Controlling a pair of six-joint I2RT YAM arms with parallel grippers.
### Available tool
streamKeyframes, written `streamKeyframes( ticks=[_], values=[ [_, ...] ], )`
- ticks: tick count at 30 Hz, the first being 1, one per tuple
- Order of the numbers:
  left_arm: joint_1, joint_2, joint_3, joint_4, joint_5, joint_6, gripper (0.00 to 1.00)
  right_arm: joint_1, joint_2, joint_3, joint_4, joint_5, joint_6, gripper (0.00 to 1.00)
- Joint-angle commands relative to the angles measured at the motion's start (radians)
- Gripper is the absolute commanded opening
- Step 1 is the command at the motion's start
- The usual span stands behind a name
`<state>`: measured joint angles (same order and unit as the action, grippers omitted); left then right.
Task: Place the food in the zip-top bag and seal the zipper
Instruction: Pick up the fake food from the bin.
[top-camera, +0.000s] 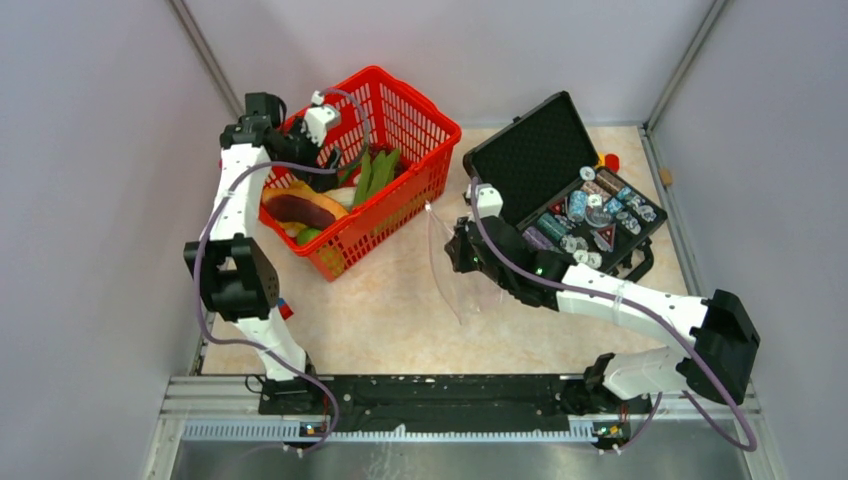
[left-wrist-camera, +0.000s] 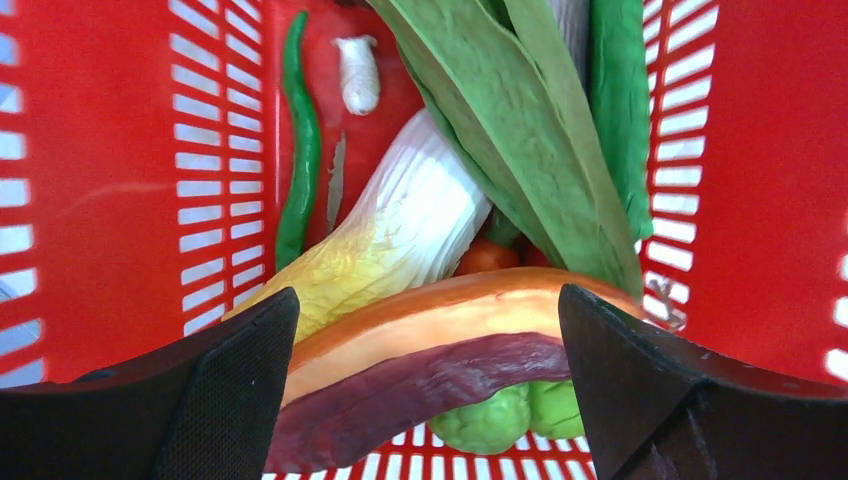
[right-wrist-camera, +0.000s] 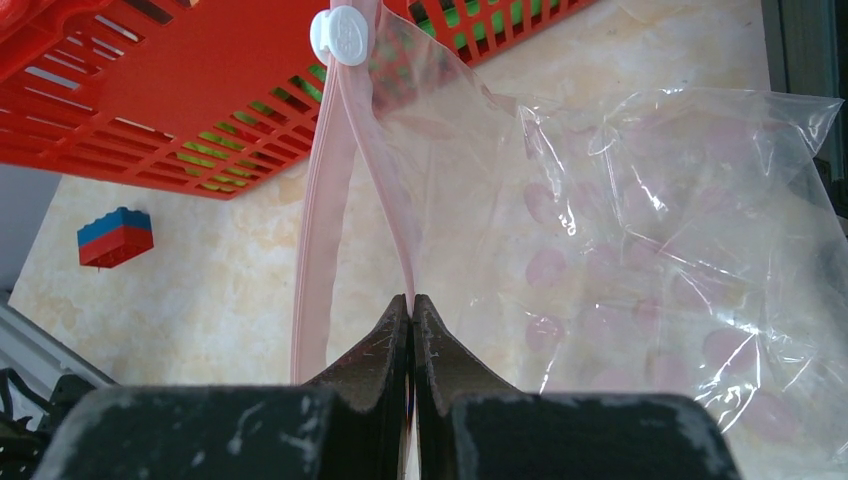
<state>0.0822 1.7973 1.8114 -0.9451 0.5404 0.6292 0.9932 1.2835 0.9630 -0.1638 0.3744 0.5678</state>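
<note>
The left gripper (left-wrist-camera: 428, 300) hung with jaws wide apart over an orange curved plastic toy food (left-wrist-camera: 450, 310) in the red mesh basket (left-wrist-camera: 110, 200) at far left. Right of it, the right gripper (right-wrist-camera: 412, 305) was pinched shut on the pale pink zipper strip (right-wrist-camera: 318, 250) of the crinkly clear plastic bag (right-wrist-camera: 650, 250), seemingly one side only.

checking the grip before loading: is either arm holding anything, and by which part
The right gripper is shut on the zip-top bag, pinching its pink zipper; the left gripper is open, holding nothing.
</note>
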Motion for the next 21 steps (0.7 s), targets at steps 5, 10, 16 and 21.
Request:
streamKeyframes(
  ticks=[5,10,16,21],
  values=[
    [-0.003,0.101,-0.038,-0.071,0.011,0.378,0.99,-0.007,-0.005,0.031,0.035,-0.03,-0.027,0.0],
    [-0.002,0.209,0.069,-0.187,0.077,0.47,0.99,-0.006,0.018,0.058,0.017,-0.051,-0.037,0.0],
    [-0.004,0.277,0.109,-0.288,0.095,0.546,0.99,-0.006,0.026,0.072,0.013,-0.075,-0.055,0.0],
    [-0.002,0.266,0.127,-0.361,0.201,0.524,0.99,-0.007,0.042,0.08,0.015,-0.069,-0.065,0.0]
  ],
)
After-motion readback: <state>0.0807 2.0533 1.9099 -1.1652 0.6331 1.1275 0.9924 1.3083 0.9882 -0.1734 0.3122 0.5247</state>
